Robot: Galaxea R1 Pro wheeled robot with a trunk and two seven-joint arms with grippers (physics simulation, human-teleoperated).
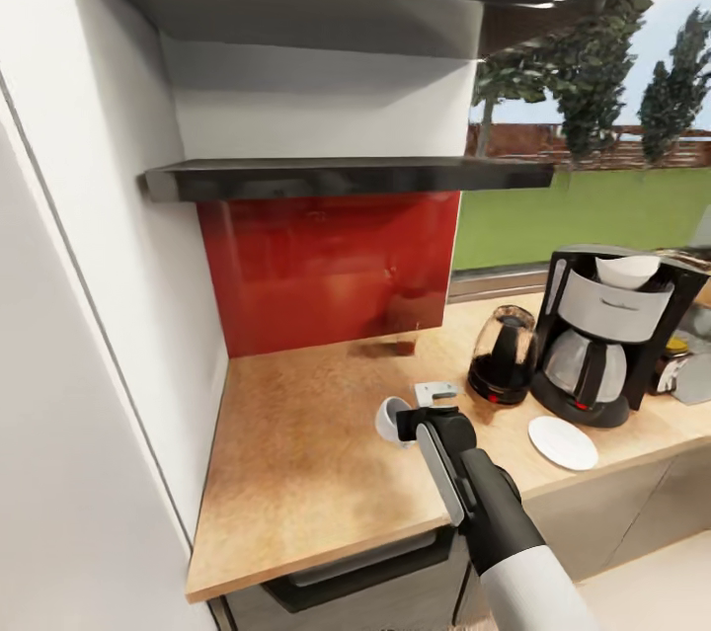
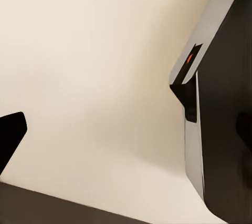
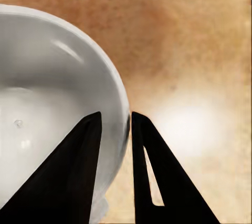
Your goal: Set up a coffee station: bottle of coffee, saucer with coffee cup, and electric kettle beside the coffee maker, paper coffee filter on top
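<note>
Ahead of me a red backsplash (image 1: 331, 271) sits under two dark wall shelves (image 1: 346, 179); trees (image 1: 583, 39) and lawn (image 1: 583, 211) lie outside.

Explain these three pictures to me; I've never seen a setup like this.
This is a simulated two-armed robot in a kitchen. The big picture comes from its head camera, looking down at a wooden countertop. On it stand a coffee maker with a paper filter on top, an electric kettle and a saucer. The other two come from cameras on its wrists. The right pincer pinches the rim of a white coffee cup. The left wrist picture shows a pale surface beside a dark panel.
</note>
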